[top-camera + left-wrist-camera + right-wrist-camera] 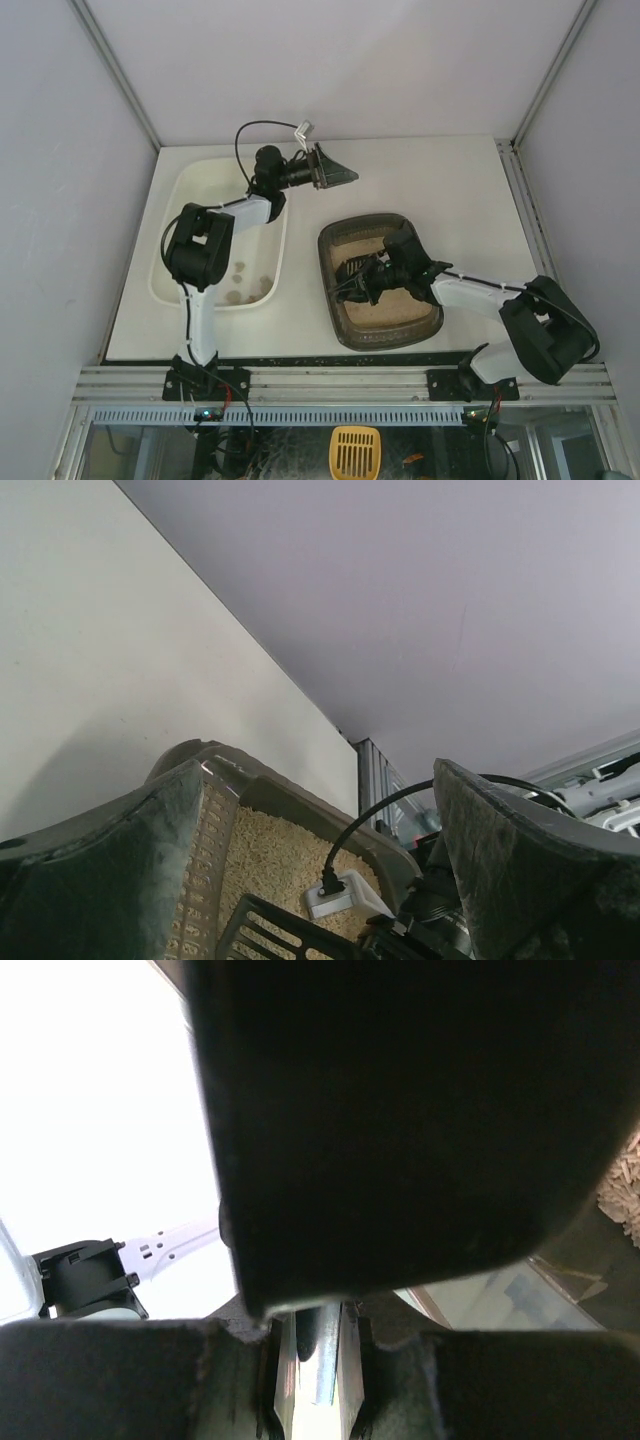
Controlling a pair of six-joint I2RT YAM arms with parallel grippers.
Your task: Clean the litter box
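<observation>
Nearest, below the front edge of the tabletop [450, 190], lies one yellow slotted scoop [355, 451]. On the tabletop stand two trays, side by side and apart.

The one litter box [388, 342], dark with sandy litter, sits right of centre, close to the right arm's base. The right gripper [362, 280] reaches down inside it, over the litter at its left half. Its fingers are drawn close together on one black slotted scoop [348, 274], whose dark back fills most of the right wrist view.

To the left is one white tray [170, 268], where several small brown clumps [240, 268] show near its front end.

Farthest, the left gripper [340, 176] hangs above the bare tabletop beyond the litter box's far end, apart from it. Its fingers [120, 880] are spread wide with nothing between them.
</observation>
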